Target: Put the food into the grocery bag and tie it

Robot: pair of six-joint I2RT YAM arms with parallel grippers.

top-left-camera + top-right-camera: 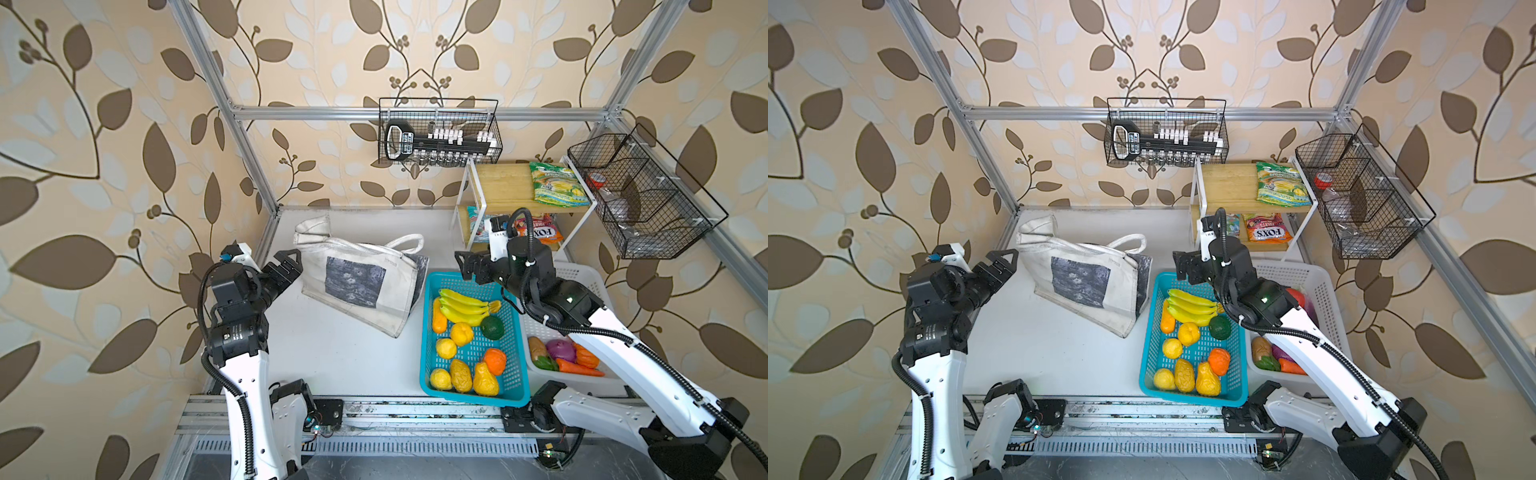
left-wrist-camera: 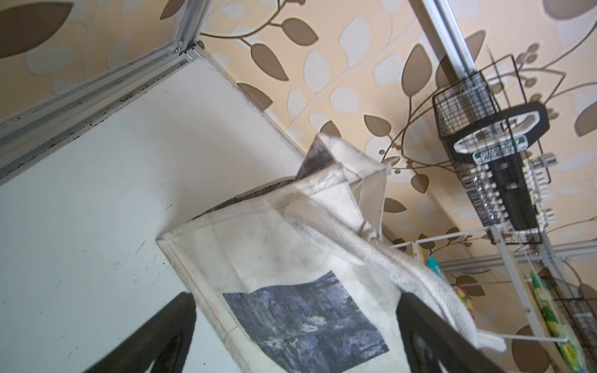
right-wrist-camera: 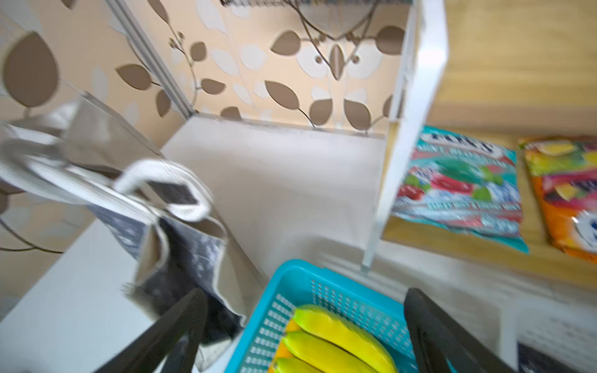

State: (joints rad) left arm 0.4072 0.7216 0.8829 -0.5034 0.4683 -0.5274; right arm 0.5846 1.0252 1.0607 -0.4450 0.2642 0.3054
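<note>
Hovering just beside the left edge of the grocery bag (image 1: pixel 361 286), the left end effector (image 1: pixel 293 268) holds its jaws spread wide with nothing between them. The off-white bag slumps on the white table (image 1: pixel 340 357), its rope handles flopped across the top and its dark print facing up. The right end effector (image 1: pixel 463 266), likewise open and empty, hangs over the far rim of the teal basket (image 1: pixel 428 332), which sits just beside the bag. A banana bunch (image 1: pixel 463 307) lies in the basket among other fruit. On the wooden shelf (image 1: pixel 503 183) at the far right, a green-yellow packet (image 1: pixel 557 185) rests on the upper board and a blue-red packet (image 3: pixel 458 190) on the lower.
</note>
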